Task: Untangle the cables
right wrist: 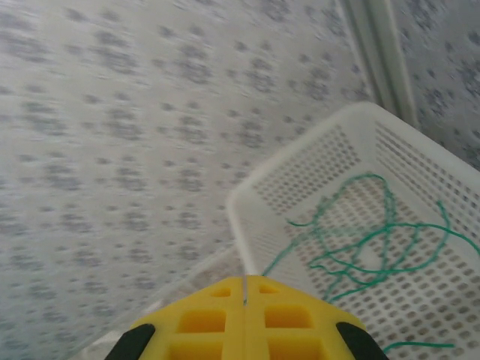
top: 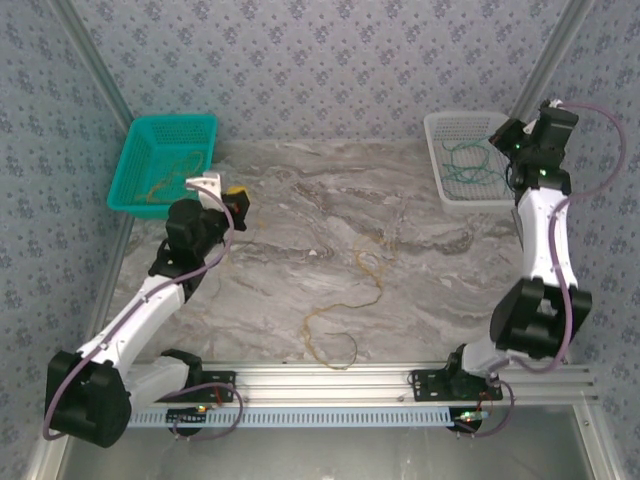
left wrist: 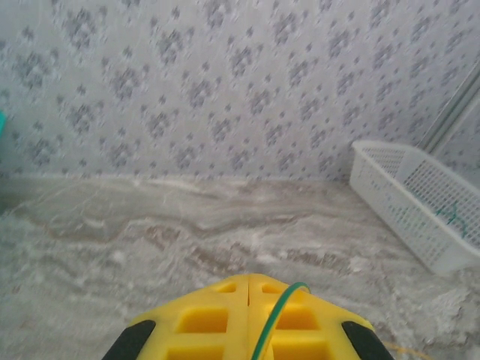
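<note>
My left gripper (top: 233,196) hovers beside the teal basket (top: 135,150), which holds orange-tan cables (top: 165,183). In the left wrist view its yellow jaws (left wrist: 248,277) are shut. A green cable strand (left wrist: 279,316) lies over the top of the right finger, and I cannot tell if it is pinched. My right gripper (top: 507,136) is over the white basket (top: 440,125), jaws (right wrist: 245,278) shut. Green cables (right wrist: 375,240) lie tangled in that basket (right wrist: 247,202), and one strand runs behind the fingertips. A long orange-tan cable (top: 345,300) curls on the marble table (top: 280,260).
Patterned walls close in the back and both sides. An aluminium rail (top: 330,380) with the arm bases runs along the near edge. Purple arm cables (top: 600,130) loop beside the right arm.
</note>
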